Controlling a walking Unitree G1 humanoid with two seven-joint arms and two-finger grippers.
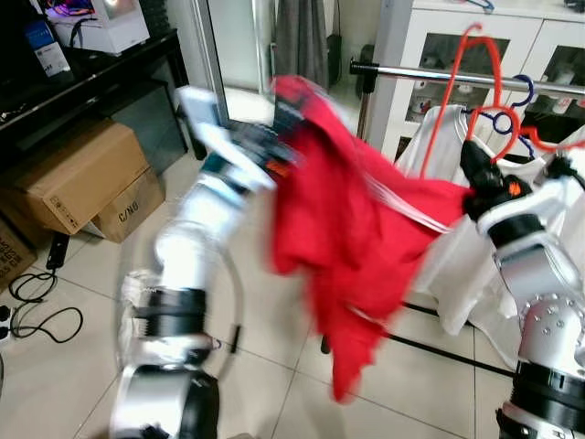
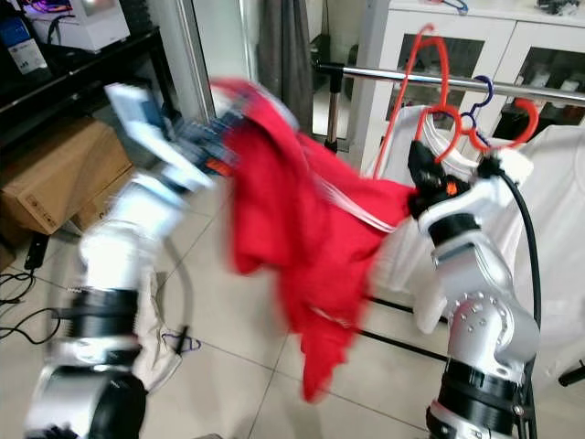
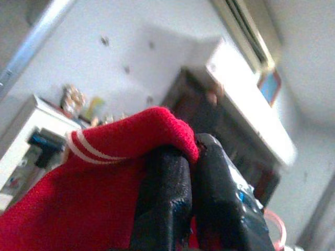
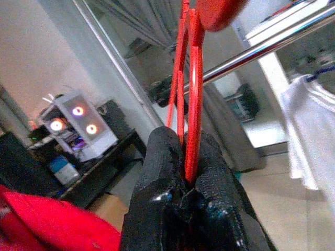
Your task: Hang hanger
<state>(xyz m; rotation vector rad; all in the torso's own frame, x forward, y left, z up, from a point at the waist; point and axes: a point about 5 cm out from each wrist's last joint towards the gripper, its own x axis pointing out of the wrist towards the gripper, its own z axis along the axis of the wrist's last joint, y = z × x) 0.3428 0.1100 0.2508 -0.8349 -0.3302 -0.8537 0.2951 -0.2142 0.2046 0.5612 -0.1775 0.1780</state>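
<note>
A red garment point(image 1: 347, 247) hangs stretched between my two grippers, in front of the clothes rail point(image 1: 548, 84). My left gripper point(image 3: 191, 157) is shut on the garment's upper edge, which has white stripes; this arm is raised and blurred in the eye views. My right gripper point(image 1: 475, 169) is shut on the neck of the red hanger point(image 1: 445, 101), seen close up in the right wrist view as well point(image 4: 189, 94). One end of the hanger's body rises past the rail's height. I cannot tell whether the hook touches the rail.
White garments point(image 1: 439, 146) hang on the rail, with a purple hanger point(image 1: 523, 91). A white cabinet point(image 1: 512, 46) stands behind. Cardboard boxes point(image 1: 82, 178) and floor cables point(image 1: 37, 302) lie at the left. The rack's base bar point(image 1: 439, 347) crosses the floor.
</note>
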